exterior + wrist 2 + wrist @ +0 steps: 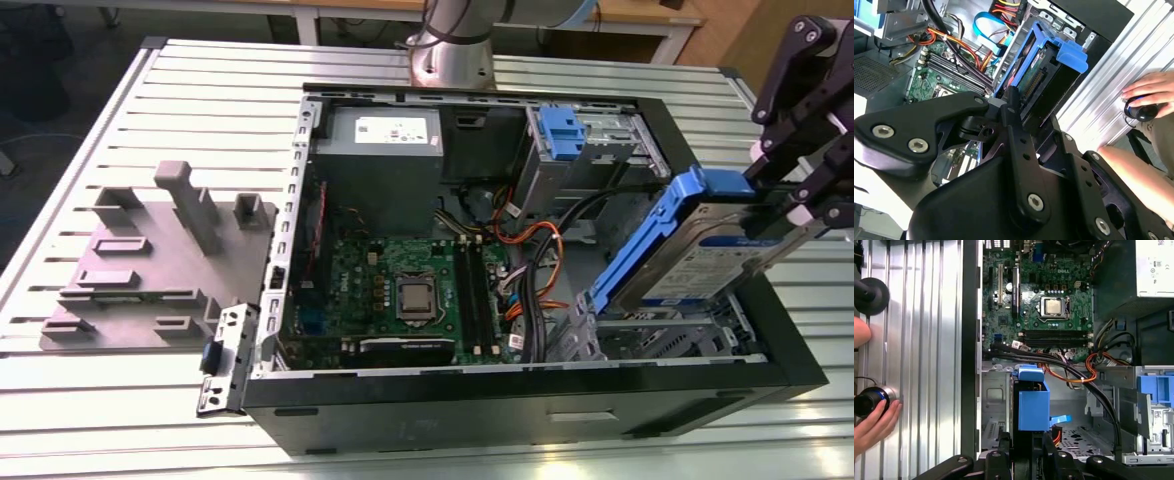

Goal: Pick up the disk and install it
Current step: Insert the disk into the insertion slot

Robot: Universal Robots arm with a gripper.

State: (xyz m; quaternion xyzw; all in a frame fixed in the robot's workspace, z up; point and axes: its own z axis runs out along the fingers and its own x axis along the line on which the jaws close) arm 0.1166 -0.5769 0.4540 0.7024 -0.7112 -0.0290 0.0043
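One black gripper (787, 208) is clamping the flat silver-grey disk (687, 250) with blue rails, holding it tilted over the open black computer case (534, 395).

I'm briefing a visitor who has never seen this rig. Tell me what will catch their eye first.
The blue-railed disk stands out, held tilted by the gripper over the open computer case at the exterior view's right. Next comes the green motherboard on the case floor. In the first wrist view a person's hand touches a black knob on the slatted table.
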